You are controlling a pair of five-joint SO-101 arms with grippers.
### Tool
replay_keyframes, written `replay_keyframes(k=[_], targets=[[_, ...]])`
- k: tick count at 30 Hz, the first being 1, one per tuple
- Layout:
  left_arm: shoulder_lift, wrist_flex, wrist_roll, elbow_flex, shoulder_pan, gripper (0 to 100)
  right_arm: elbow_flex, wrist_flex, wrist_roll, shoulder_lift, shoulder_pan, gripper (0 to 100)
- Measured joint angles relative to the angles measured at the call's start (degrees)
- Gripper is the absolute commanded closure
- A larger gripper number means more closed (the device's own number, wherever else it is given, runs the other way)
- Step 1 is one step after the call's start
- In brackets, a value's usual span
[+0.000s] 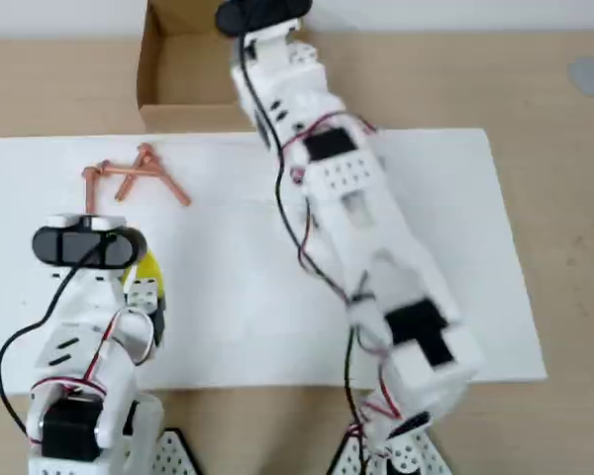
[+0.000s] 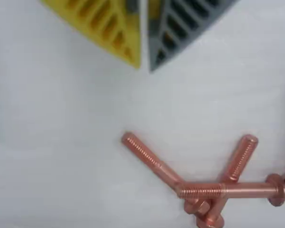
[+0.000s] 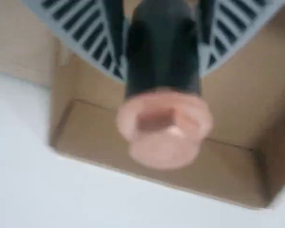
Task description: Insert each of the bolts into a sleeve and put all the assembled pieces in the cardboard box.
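Currently, the right pincer (image 3: 161, 71) is clamped on a black sleeve (image 3: 161, 47) with a copper bolt (image 3: 164, 128) inserted, above the cardboard box (image 3: 237, 171). Left pincer (image 2: 144, 64), closed and empty, hovers near loose bolts (image 2: 204, 190) on the white sheet (image 2: 61, 142).

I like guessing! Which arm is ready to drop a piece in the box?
Right. The right gripper holds a sleeve with a bolt inside, right at the cardboard box. The left gripper sits by the loose bolts, holding nothing.
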Motion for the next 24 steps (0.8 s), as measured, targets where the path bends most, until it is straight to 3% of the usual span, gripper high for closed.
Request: replay_keyframes(k=[11,24], targets=[[0.1,-5.5,-1.2,4.5,-12.8,99,-20.6,0.4,6.2,22.7,1.5,98.9],[0.1,-6.0,-1.2,4.7,-14.0,99,-34.2,0.4,7.6,34.5,2.0,98.9]])
